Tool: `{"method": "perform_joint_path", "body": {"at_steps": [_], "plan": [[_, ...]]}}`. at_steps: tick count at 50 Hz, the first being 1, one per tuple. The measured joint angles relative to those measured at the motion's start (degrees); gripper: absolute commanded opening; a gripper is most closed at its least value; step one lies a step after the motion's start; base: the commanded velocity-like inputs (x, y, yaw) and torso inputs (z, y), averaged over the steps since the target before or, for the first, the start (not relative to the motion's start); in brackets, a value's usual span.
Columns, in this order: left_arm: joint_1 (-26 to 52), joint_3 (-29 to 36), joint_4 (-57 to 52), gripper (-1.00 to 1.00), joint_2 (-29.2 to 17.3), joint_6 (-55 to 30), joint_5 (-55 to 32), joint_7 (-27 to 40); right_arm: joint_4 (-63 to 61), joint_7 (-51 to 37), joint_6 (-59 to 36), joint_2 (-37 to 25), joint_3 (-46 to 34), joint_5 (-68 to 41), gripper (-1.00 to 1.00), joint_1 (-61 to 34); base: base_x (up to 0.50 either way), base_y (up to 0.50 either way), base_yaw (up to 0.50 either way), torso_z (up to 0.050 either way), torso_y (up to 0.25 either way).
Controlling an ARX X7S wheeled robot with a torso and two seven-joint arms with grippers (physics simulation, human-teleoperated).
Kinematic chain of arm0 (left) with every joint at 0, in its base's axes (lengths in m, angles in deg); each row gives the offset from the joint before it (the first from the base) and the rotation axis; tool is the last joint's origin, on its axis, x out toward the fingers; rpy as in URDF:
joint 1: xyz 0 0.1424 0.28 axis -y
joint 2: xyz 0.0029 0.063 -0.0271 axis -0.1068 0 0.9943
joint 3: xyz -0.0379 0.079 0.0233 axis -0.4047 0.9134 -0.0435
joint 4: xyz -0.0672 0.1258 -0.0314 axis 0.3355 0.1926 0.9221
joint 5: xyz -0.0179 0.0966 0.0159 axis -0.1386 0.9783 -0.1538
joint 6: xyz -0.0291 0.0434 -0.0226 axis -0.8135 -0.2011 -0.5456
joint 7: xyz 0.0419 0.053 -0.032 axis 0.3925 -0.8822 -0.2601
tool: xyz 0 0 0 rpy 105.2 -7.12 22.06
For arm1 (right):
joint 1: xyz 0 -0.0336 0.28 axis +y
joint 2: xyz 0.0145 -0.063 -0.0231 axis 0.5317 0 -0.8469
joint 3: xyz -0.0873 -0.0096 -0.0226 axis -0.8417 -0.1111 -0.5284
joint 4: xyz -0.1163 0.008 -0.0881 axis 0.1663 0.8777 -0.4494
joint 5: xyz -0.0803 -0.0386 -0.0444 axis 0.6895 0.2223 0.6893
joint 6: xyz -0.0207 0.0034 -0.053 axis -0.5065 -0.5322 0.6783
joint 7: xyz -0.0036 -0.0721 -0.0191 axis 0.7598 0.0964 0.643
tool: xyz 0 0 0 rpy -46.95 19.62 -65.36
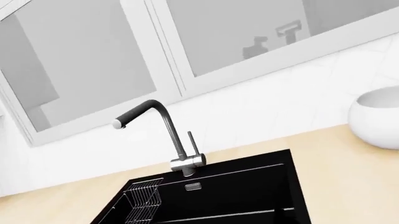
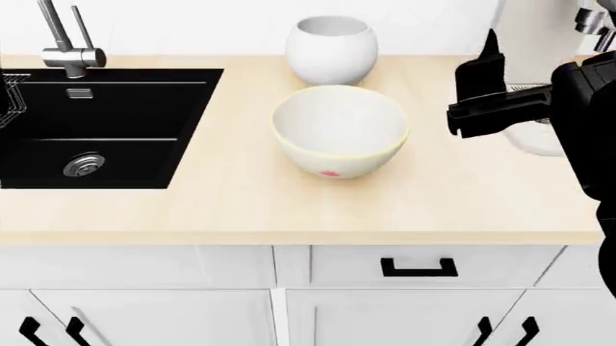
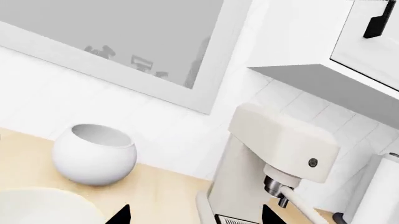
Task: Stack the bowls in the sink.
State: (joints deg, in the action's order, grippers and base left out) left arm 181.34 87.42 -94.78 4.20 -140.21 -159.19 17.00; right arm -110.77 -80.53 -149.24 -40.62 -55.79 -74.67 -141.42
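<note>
Nearest, on the pale wooden surface [image 2: 231,202], the shallow cream-white yellow-rimmed bowl [image 2: 339,130] and, beyond it, the rounded white bowl [image 2: 331,49] sit right of the matte black sink [image 2: 125,94]; right claw [image 2: 481,108] hovers released, so grasping seems next.

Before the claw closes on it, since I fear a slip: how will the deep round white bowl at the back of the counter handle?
The glossy, deep round white bowl probably feels slippery. Its ball-like sides curve to a small base, so a push may rock it. It looks rigid, likely breakable.

2 bowls [image 2: 339,130] upright on counter beside sink [image 2: 106,126].
</note>
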Motion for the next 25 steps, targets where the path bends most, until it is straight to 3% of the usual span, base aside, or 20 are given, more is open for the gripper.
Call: {"method": "perform_joint_path", "body": {"at_steps": [25], "plan": [[3.5,2.9,0.9,1.0,0.6,1.4,-1.0,-0.3,0.9,1.2,2.1,0.1,-0.8,0.2,1.0,-0.2,0.5,-0.07,0.0,0.0,0.001]]}}
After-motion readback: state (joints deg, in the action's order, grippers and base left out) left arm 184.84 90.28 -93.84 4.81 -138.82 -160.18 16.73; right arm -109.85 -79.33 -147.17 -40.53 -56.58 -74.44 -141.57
